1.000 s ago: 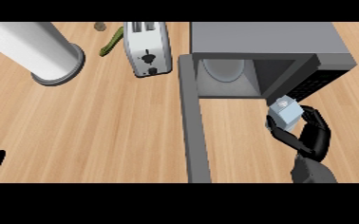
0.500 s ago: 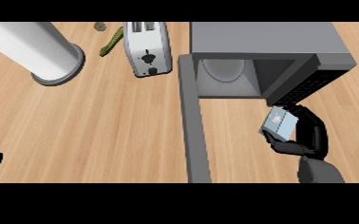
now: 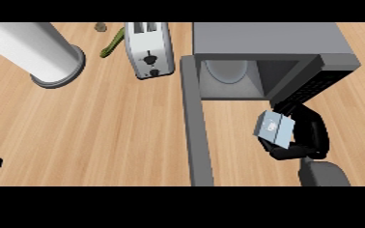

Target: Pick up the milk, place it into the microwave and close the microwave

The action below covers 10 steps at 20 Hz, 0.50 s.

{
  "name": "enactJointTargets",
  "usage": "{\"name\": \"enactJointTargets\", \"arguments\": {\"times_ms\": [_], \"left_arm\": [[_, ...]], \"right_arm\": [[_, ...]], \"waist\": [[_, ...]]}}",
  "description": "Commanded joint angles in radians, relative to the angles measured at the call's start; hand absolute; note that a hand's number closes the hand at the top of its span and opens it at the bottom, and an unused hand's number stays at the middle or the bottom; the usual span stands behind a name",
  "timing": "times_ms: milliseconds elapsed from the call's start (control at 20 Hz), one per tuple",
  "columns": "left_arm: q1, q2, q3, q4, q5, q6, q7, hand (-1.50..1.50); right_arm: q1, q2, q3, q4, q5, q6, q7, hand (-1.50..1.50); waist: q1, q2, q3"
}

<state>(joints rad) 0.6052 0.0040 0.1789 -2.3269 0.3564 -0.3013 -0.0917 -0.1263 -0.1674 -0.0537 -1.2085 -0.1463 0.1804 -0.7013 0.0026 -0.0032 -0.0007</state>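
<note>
Wooden table (image 3: 107, 125) below; right hand (image 3: 306, 137) curled round milk (image 3: 275, 128) at lower right; next, I judge, into open microwave (image 3: 242, 72).

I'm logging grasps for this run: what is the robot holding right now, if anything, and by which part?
The right hand holds the milk, its fingers curled round the carton's sides, just outside the open microwave. The left hand is out of view.

Microwave (image 3: 265, 38) cavity mouth unblocked; open door (image 3: 197, 125) walls left side; bare counter (image 3: 100, 125) beyond.
</note>
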Motion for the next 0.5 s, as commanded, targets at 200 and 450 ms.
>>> {"name": "enactJointTargets", "arguments": {"times_ms": [200,450], "left_arm": [[-0.012,0.032,0.094,0.065,0.065,-0.061,-0.024,-1.5],[-0.026,0.001,0.056,0.063,0.021,-0.058,-0.008,-1.5]], "right_arm": [[-0.104,0.055,0.065,-0.161,0.118,-0.199,0.235,1.5],[-0.283,0.099,0.065,0.025,0.192,-0.277,0.264,1.5]], "waist": [[0.005,0.001,0.0],[0.013,0.004,0.001]]}}
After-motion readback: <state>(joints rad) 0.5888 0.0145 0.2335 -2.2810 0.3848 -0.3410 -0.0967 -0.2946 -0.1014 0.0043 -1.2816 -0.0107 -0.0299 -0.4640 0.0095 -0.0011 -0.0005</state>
